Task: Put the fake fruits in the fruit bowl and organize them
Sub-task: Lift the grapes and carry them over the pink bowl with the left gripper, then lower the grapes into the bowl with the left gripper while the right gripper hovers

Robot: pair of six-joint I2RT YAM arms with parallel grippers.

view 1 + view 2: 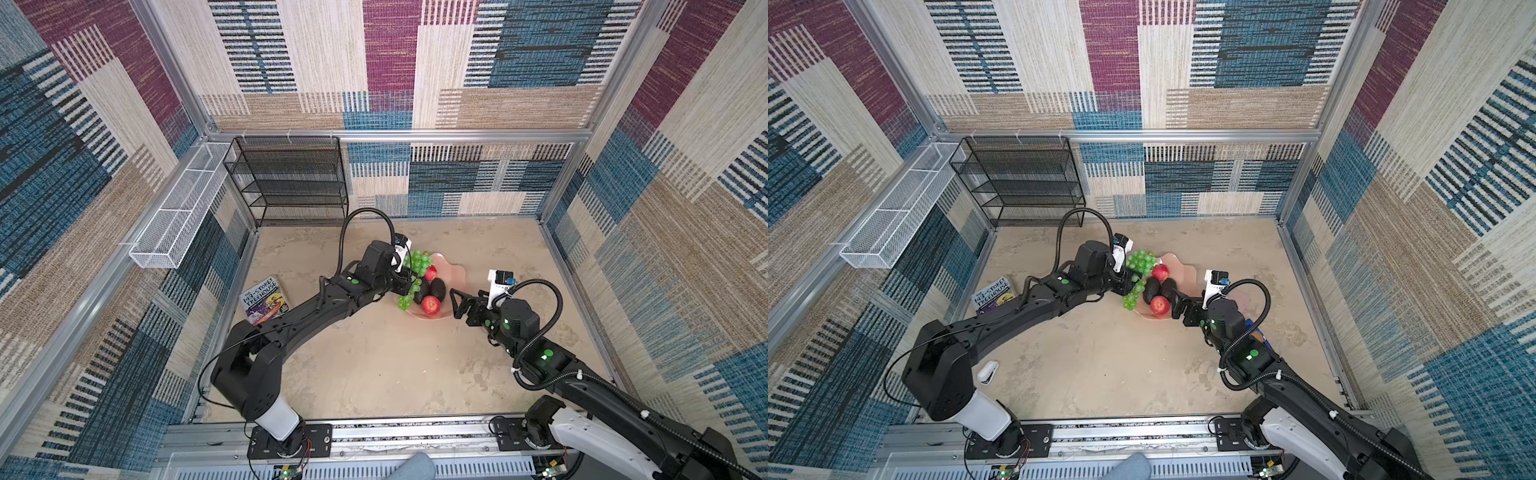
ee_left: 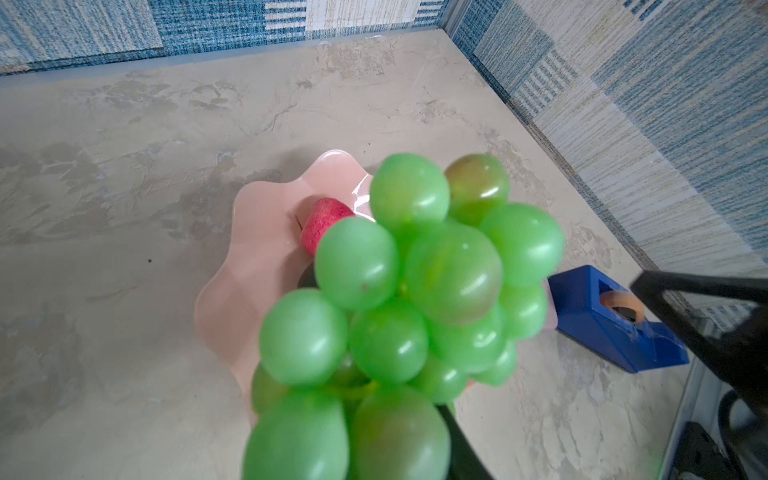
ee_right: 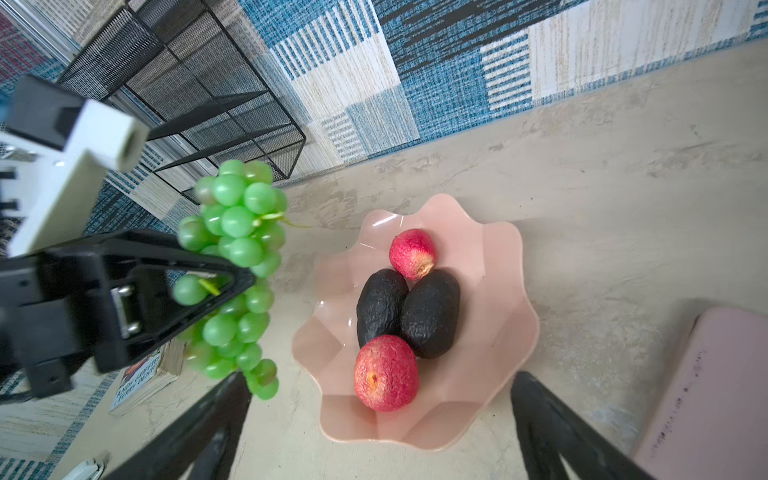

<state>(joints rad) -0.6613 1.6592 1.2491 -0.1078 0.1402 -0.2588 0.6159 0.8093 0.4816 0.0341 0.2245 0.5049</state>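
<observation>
Grapes (image 3: 237,249) hang centre-left in right wrist view, clenched mid-bunch by left gripper (image 3: 243,280), just beside fruit bowl (image 3: 498,266) left rim. Right gripper (image 1: 457,305) spread wide, empty, by bowl's right edge in a top view. Bunch likely light, floppy, berries glossy and slippery; stem looks safest hold. Apples (image 3: 386,372), avocados (image 3: 431,312) lie in bowl. Left wrist view: grapes block most of bowl; jaw tips hidden.
</observation>
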